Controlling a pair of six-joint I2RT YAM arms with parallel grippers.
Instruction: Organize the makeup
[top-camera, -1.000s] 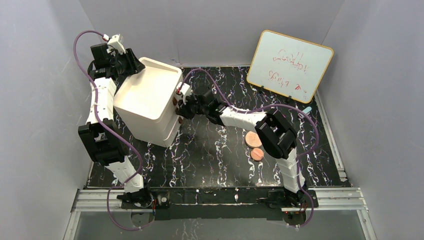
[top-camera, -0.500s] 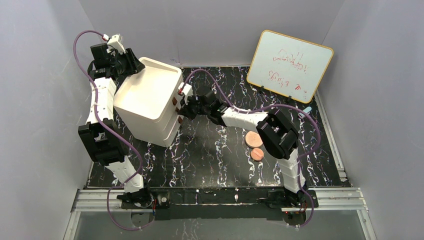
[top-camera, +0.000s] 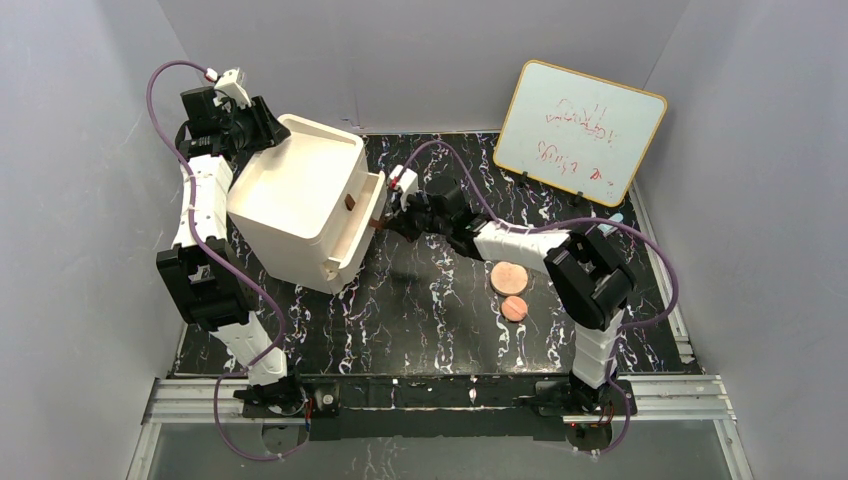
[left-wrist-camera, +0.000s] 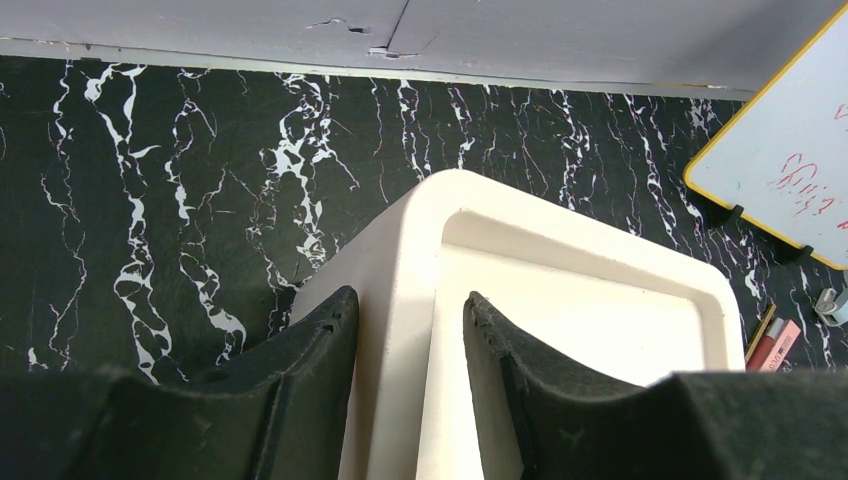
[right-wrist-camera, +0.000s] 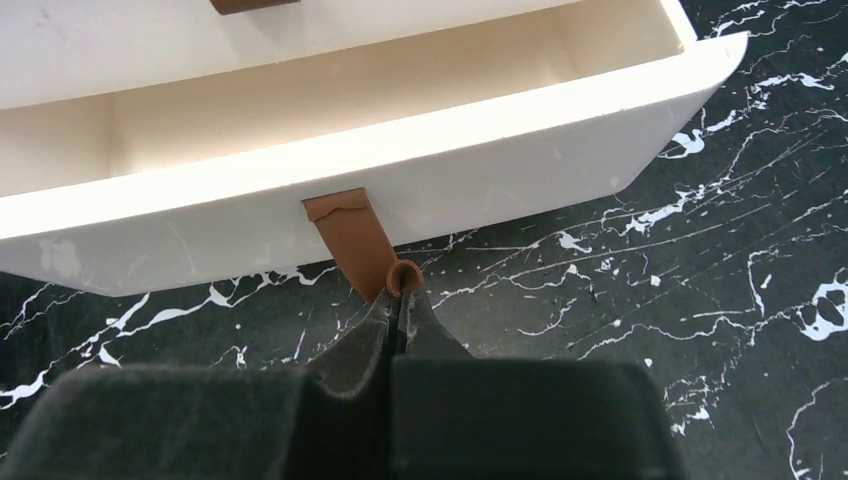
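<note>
the two copper-pink discs lie flat on the black marbled surface (top-camera: 420, 300) to the right of centre, the larger disc (top-camera: 508, 276) just behind the smaller disc (top-camera: 514, 308), close together. whether they touch cannot be told. the right forearm passes just behind them. three slim sticks (left-wrist-camera: 775, 343), one pink, one dark red-brown and one yellow-brown, lie side by side on the surface near the foot of the whiteboard (top-camera: 580, 130), seen only at the right edge of the left wrist view. the square compact is not to be made out in any view.

left of the discs, the right pincer (right-wrist-camera: 400, 290) is pressed together on the brown pull tab (right-wrist-camera: 352, 235) of the lower drawer (right-wrist-camera: 400, 180), nipping the tab's curled tip. that drawer stands open from the white box (top-camera: 300, 200), and its inside shows bare as far as can be seen.

the white box sits at the left rear of the surface, turned at an angle. the left pincer (left-wrist-camera: 400, 340) straddles its far rear corner, one finger outside the wall and one in the shallow top recess, open around the rim.
</note>
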